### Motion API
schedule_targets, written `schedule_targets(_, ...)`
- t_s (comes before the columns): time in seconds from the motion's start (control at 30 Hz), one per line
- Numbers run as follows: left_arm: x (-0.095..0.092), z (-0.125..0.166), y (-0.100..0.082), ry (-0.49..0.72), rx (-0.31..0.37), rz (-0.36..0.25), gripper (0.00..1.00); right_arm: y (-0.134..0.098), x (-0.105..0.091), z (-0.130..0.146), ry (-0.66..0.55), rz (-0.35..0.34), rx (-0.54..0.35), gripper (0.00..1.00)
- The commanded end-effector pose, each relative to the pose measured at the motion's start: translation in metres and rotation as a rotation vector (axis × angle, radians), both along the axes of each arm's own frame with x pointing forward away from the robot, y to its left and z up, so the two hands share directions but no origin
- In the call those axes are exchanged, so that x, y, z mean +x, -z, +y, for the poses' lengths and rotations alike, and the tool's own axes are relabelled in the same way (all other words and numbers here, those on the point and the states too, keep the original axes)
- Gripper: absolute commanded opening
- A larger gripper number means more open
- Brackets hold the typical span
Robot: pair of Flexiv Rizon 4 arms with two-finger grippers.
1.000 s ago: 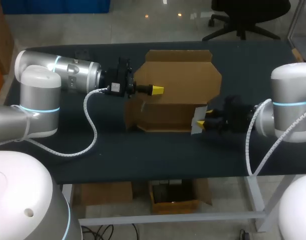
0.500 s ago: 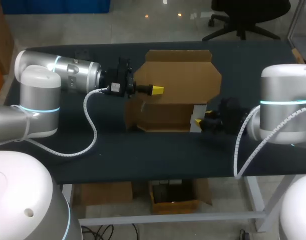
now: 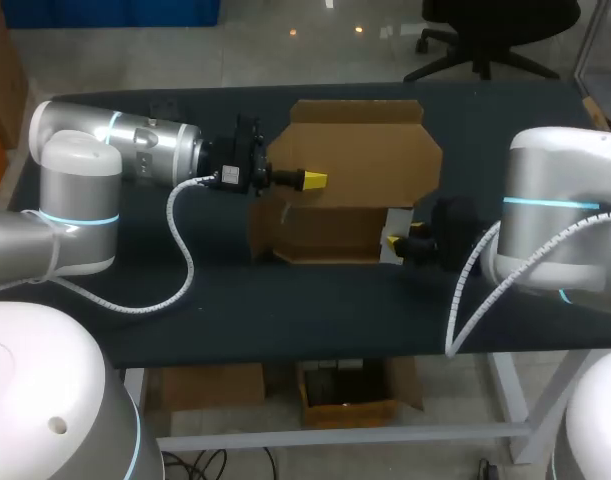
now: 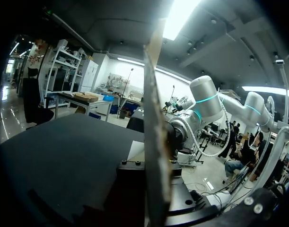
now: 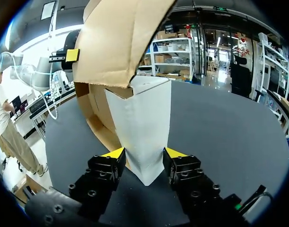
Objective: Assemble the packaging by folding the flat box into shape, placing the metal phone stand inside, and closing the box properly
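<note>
The brown cardboard box lies half folded at the table's middle, its big lid panel tilted up behind it. My left gripper reaches in from the left and is shut on that panel, which the left wrist view shows edge-on as a thin cardboard strip straight ahead. At the box's right end my right gripper holds the white-faced side flap, a yellow fingertip pressing on each side. No phone stand shows in any view.
The dark table has open surface in front of the box and to both sides. My right arm's white elbow hangs over the table's right part. A cable loops from my left wrist.
My right arm has swung left toward the box, carrying the white side flap inward and more upright. The left arm and the lid panel have kept still.
</note>
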State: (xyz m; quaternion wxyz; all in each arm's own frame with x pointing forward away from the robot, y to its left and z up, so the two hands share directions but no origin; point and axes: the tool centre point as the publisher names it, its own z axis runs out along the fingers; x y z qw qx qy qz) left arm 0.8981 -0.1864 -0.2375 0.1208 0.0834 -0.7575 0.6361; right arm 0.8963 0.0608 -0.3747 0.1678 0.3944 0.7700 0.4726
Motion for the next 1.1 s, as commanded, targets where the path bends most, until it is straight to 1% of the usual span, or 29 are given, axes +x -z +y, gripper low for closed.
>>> schedule_targets(0.03, 0.0003, -0.0012, 0.0023, 0.003, 0.0, 0.0, 0.0, 0.0036, -0.0018, 0.0057, 0.128, -0.042, -0.038, 0.49)
schedule_targets(0.2, 0.0003, -0.0012, 0.0023, 0.003, 0.0, 0.0, 0.0, 0.004, -0.0013, 0.0047, 0.196, -0.038, -0.057, 0.47)
schedule_targets(0.3, 0.0003, -0.0012, 0.0023, 0.003, 0.0, 0.0, 0.0, 0.0051, -0.001, 0.004, 0.258, -0.035, -0.082, 0.47)
schedule_targets(0.53, 0.0003, -0.0012, 0.0023, 0.003, 0.0, 0.0, 0.0, 0.0051, -0.0018, -0.0001, 0.346, -0.033, -0.085, 0.44)
schedule_targets(0.67, 0.0003, -0.0012, 0.0023, 0.003, 0.0, 0.0, 0.0, 0.005, -0.0012, -0.0024, 0.375, -0.029, -0.079, 0.41)
schedule_targets(0.93, 0.0003, -0.0012, 0.0023, 0.003, 0.0, 0.0, 0.0, 0.0048, 0.0021, -0.0036, 0.415, -0.022, -0.08, 0.39)
schedule_targets(1.1, 0.0003, -0.0012, 0.0023, 0.003, 0.0, 0.0, 0.0, 0.0037, 0.0053, -0.0023, 0.443, -0.016, -0.08, 0.34)
